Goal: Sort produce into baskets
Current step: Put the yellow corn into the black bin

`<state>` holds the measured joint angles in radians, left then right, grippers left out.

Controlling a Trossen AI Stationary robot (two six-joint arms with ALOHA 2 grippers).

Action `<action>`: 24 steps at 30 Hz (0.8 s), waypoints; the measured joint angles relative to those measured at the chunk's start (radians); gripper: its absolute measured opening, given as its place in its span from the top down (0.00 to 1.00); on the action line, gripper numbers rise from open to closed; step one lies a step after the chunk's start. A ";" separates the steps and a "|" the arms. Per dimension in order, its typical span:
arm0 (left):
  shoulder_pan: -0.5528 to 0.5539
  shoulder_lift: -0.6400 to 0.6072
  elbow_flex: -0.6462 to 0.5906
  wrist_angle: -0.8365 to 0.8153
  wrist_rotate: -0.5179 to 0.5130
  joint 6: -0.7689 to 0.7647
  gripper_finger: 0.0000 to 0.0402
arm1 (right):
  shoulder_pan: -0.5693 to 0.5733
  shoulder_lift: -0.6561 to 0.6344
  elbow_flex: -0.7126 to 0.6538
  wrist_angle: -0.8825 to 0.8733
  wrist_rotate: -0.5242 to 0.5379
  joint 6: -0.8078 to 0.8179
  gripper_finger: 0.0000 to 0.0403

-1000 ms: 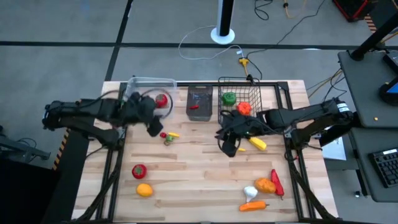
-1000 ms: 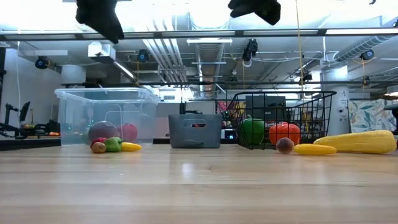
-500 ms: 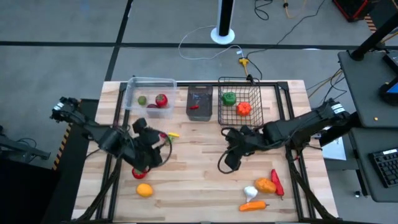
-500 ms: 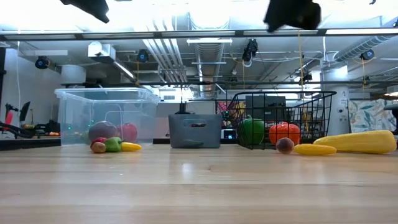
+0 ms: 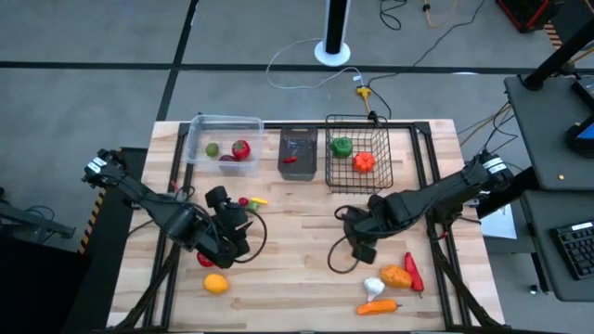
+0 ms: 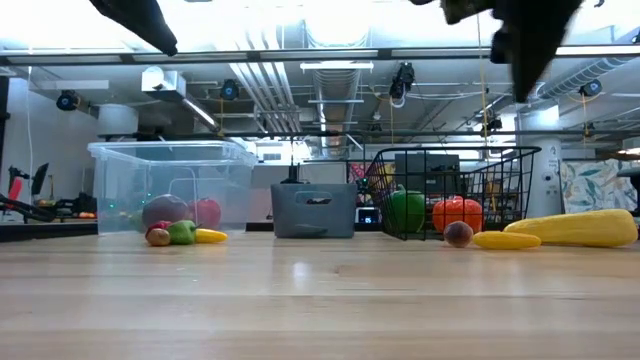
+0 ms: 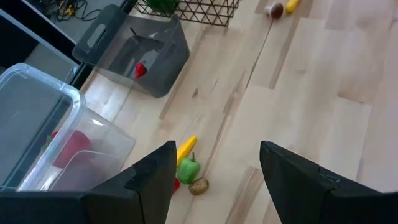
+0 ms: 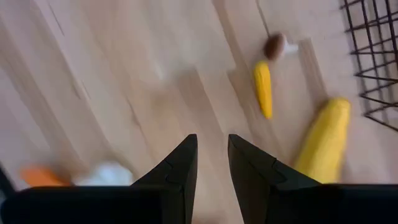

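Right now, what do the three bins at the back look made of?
Clear tub: looks like glossy transparent plastic; the fruit inside shows through its walls. Grey bin: probably smoky, semi-translucent plastic with a moulded handle slot; a red item shows faintly through it in the left wrist view. Wire basket: thin black wire grid, likely coated metal, open mesh.

The middle of the desk (image 5: pixel 297 246) lies bare, giving a wide lane between both arms. The clear tub (image 5: pixel 223 139), dark bin (image 5: pixel 298 153) and wire basket (image 5: pixel 357 148) line the far edge. Garlic (image 5: pixel 373 287), carrot (image 5: pixel 379 306) and red pepper (image 5: pixel 412 272) crowd the near right corner.
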<state>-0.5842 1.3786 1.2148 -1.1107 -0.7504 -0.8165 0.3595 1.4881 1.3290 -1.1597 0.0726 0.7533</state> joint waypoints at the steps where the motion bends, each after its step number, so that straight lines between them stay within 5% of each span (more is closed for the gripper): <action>1: 0.000 0.002 0.000 -0.002 0.000 -0.003 0.47 | 0.007 0.001 -0.006 -0.017 0.003 -0.029 0.80; 12: 0.000 0.033 0.000 -0.004 0.000 -0.013 0.47 | 0.038 0.004 -0.071 -0.012 0.091 -0.085 0.79; 24: -0.002 0.038 0.000 -0.002 -0.007 -0.013 0.47 | 0.032 0.004 -0.299 0.218 0.250 -0.136 0.57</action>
<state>-0.5858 1.4170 1.2148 -1.1130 -0.7576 -0.8295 0.3914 1.4925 1.0298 -0.9421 0.3222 0.6172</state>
